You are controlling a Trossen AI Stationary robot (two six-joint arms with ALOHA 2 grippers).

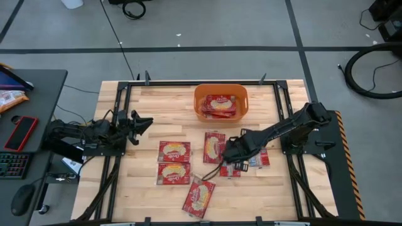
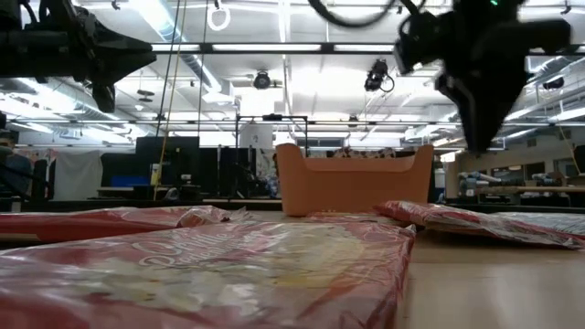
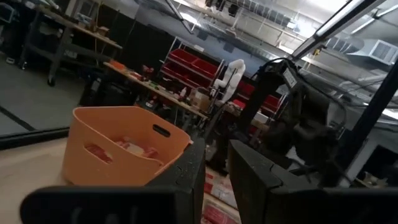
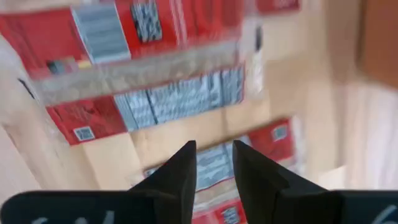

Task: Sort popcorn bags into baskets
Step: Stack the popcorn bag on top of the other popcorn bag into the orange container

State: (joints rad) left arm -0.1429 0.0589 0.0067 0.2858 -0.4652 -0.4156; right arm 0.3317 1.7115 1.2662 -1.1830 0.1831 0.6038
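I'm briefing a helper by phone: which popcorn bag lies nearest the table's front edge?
Start at the orange basket at the table's far side and come straight toward the front edge. The last bag lies alone below the two stacked squarely on the left; it alone sits tilted.

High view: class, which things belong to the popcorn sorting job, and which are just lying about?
Belongs to the job:
popcorn bags
orange basket
right gripper

Just lying about:
red phone
keyboard
mouse
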